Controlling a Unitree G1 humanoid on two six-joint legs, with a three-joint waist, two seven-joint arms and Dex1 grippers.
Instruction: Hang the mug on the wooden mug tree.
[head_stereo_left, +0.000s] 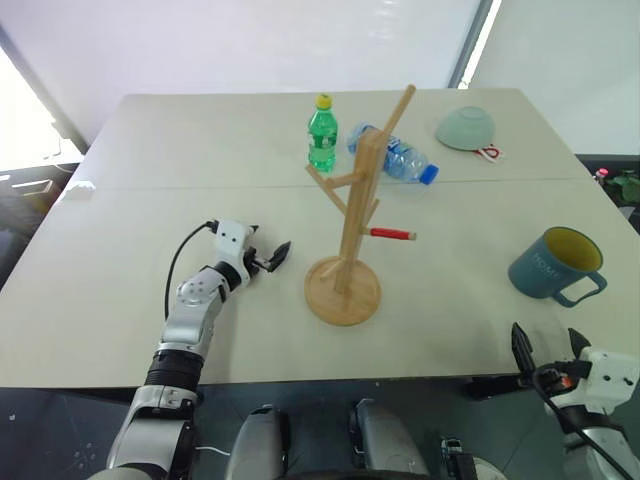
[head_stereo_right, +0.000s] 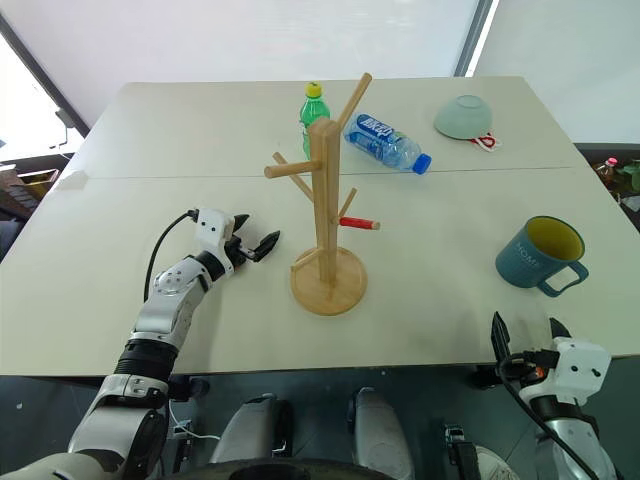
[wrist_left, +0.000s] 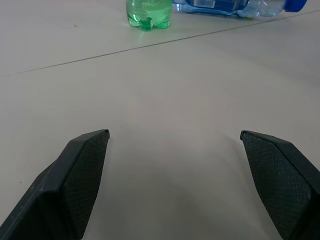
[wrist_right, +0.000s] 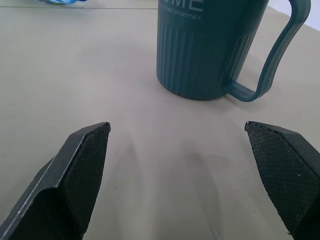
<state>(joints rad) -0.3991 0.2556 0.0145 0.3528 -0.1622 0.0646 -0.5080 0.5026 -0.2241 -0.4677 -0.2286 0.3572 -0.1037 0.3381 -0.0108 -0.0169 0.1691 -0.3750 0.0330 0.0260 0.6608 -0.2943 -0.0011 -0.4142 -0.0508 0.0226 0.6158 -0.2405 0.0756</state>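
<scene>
The slate-blue mug (head_stereo_left: 555, 265) stands upright at the right of the table, yellow-green inside, its loop handle turned toward the front right. Just short of it, at the table's front edge, my right gripper (head_stereo_left: 548, 345) is open with nothing between its fingers; in the right wrist view the mug (wrist_right: 210, 50) stands a little ahead of the open gripper (wrist_right: 177, 125). The wooden mug tree (head_stereo_left: 350, 220) rises mid-table on a round disc base, with one red peg (head_stereo_left: 392, 234). Left of that base my left gripper (head_stereo_left: 272, 257) hovers low, open and empty, pointing toward the back of the table.
Behind the tree stand a green bottle (head_stereo_left: 322, 135) and a clear water bottle (head_stereo_left: 395, 155) lying on its side. A pale green bowl (head_stereo_left: 466, 128) rests upside down at the back right. A seam crosses the table (head_stereo_left: 150, 300) behind the tree.
</scene>
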